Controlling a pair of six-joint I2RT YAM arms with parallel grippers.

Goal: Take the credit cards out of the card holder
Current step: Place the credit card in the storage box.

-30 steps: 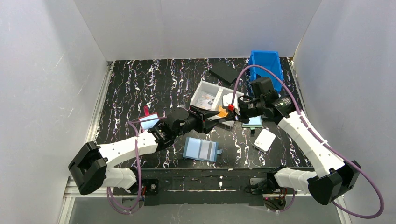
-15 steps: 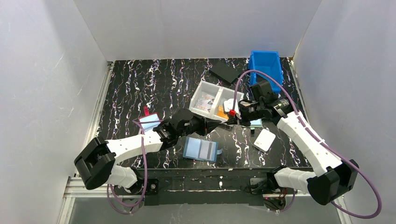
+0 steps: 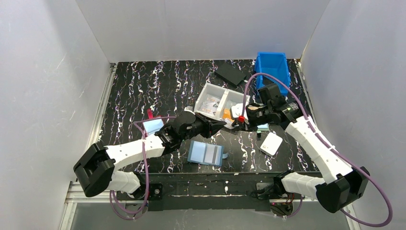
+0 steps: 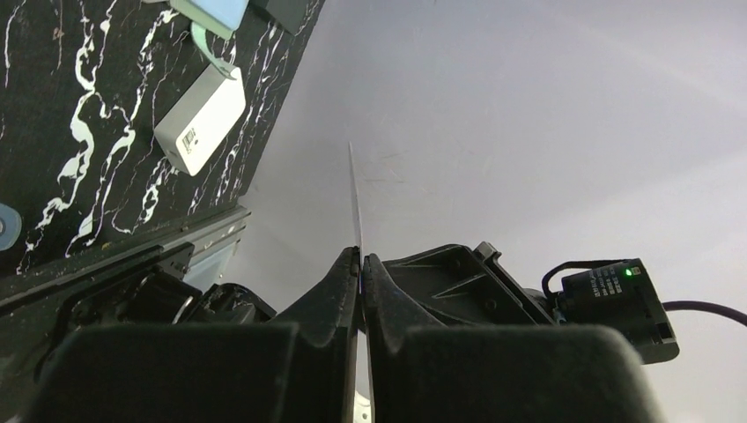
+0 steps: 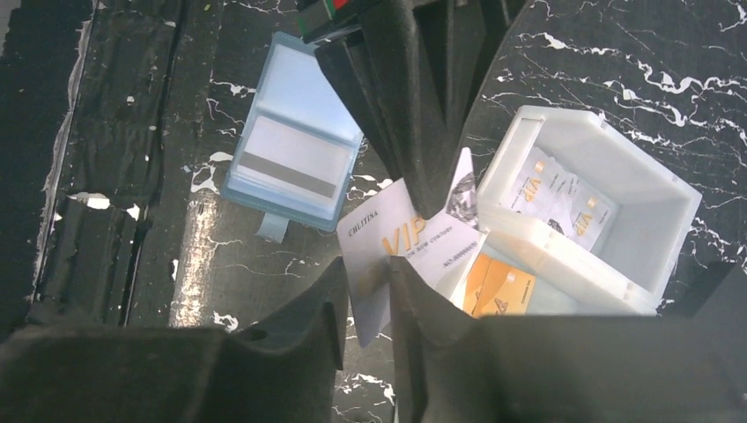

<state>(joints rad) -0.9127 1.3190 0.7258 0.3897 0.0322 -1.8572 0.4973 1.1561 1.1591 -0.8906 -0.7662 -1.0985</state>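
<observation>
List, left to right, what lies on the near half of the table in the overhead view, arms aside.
Red-edged holder → light-blue card holder → small white box. Teal holder omitted: it lies behind the box.

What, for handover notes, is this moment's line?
left hand: shut on credit card; right hand: parted around it; card holder: lying open

bright, even, diffuse light; soft shadows; wrist views' near foregrounds slightly blurred.
</observation>
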